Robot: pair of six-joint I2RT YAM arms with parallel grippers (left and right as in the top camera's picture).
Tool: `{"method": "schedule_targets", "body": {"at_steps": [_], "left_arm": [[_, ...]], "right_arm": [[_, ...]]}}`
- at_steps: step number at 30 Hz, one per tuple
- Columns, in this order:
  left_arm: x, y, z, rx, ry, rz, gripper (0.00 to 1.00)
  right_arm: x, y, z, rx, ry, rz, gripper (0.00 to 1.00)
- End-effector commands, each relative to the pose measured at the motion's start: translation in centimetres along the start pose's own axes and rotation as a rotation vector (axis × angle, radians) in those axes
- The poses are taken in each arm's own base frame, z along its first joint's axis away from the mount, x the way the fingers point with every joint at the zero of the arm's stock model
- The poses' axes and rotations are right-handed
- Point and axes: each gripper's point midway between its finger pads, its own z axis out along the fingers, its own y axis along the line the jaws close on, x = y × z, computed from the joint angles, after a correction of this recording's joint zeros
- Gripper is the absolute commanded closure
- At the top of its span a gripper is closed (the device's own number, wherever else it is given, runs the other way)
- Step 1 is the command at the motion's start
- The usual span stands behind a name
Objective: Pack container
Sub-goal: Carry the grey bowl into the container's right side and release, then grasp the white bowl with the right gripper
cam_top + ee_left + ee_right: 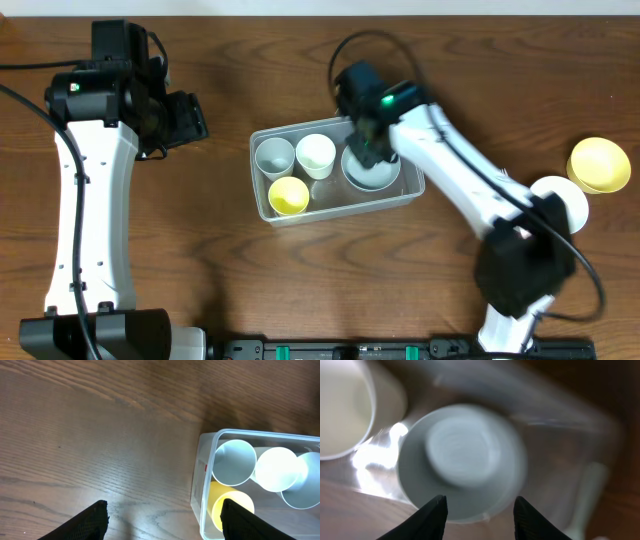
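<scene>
The large clear plastic rectangular container [268,205] sits at the middle of the brown wooden table [300,60], its long side running left to right. Inside it, a grey cup [274,157] and a white cup [315,155] stand side by side along the far wall, and a yellow cup [289,195] sits in front of the grey one. A shallow round grey bowl [372,178] fills the container's right end. The right gripper [366,142] hangs directly over this bowl. Its fingers [432,517] are spread apart on either side of the rim and grasp nothing, though the wrist view is blurred. The left gripper [186,120] is well to the container's left over bare wood, with its fingers [95,520] released wide. The container's end wall carries a small sticker [202,468] with a reddish mark, too small to read. A yellow bowl [600,165] and a white bowl [562,200] rest near the table's right edge.
</scene>
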Motion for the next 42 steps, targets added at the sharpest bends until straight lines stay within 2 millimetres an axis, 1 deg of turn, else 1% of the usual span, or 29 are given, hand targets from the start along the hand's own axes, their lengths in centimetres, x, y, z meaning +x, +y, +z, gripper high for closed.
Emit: {"method": "schedule_targets", "body": {"at_steps": [1,3,4,5,6,7,9,10,12,15,19,21,24,29,31,33,34,37,39,42], "left_arm": [[0.3,0.2,0.2,-0.005,0.019,-0.005,0.27],[0.4,0.2,0.2,-0.005,0.021,-0.003,0.27],[0.4,0.2,0.2,-0.005,0.022,-0.003,0.27],[0.4,0.2,0.2,-0.005,0.022,-0.003,0.27],[0.4,0.2,0.2,-0.005,0.021,-0.003,0.27],[0.4,0.2,0.2,-0.005,0.021,-0.003,0.27],[0.4,0.2,0.2,-0.006,0.021,-0.003,0.27],[0.4,0.2,0.2,-0.005,0.022,-0.003,0.27],[0.4,0.2,0.2,-0.006,0.021,-0.003,0.27],[0.4,0.2,0.2,-0.006,0.022,-0.003,0.27],[0.4,0.2,0.2,-0.006,0.022,-0.003,0.27],[0.4,0.2,0.2,-0.005,0.022,-0.003,0.27],[0.4,0.2,0.2,-0.005,0.022,-0.003,0.27],[0.4,0.2,0.2,-0.005,0.022,-0.003,0.27],[0.4,0.2,0.2,-0.005,0.022,-0.003,0.27],[0.4,0.2,0.2,-0.005,0.022,-0.003,0.27],[0.4,0.2,0.2,-0.005,0.022,-0.003,0.27],[0.4,0.2,0.2,-0.006,0.023,-0.003,0.27],[0.5,0.3,0.2,-0.006,0.025,-0.004,0.27],[0.5,0.3,0.2,-0.006,0.026,-0.003,0.27]], "right_arm": [[-2.0,-7.8,-9.5,0.11,-0.246,0.289,0.54],[-0.6,-11.6,-11.9,0.138,-0.291,0.442,0.53],[0.3,-13.3,-12.6,0.152,-0.295,0.511,0.5],[1.6,-15.0,-13.3,0.163,-0.292,0.585,0.46],[2.8,-16.5,-13.5,0.165,-0.276,0.637,0.44],[3.9,-17.5,-13.5,0.159,-0.256,0.672,0.44],[6.7,-19.5,-12.9,0.15,-0.183,0.754,0.43],[8.3,-20.5,-12.2,0.148,-0.134,0.799,0.43],[10.6,-21.6,-10.8,0.147,-0.068,0.859,0.43],[13.9,-22.9,-7.7,0.148,0.026,0.941,0.43],[17.4,-23.1,-2.8,0.145,0.123,1.015,0.43],[18.9,-22.7,-0.3,0.125,0.163,1.035,0.42],[20.6,-21.9,3.0,0.098,0.223,1.054,0.41],[22.8,-20.2,6.9,0.071,0.328,1.05,0.41],[23.3,-19.7,8.0,0.052,0.366,1.051,0.42],[23.6,-19.3,8.9,0.038,0.395,1.051,0.47],[23.8,-19.1,9.2,0.035,0.408,1.05,0.52],[24.0,-19.0,9.6,0.032,0.419,1.05,0.75],[23.9,-19.1,9.5,0.033,0.413,1.05,0.84],[23.6,-19.2,9.4,0.033,0.4,1.05,0.95]]}}
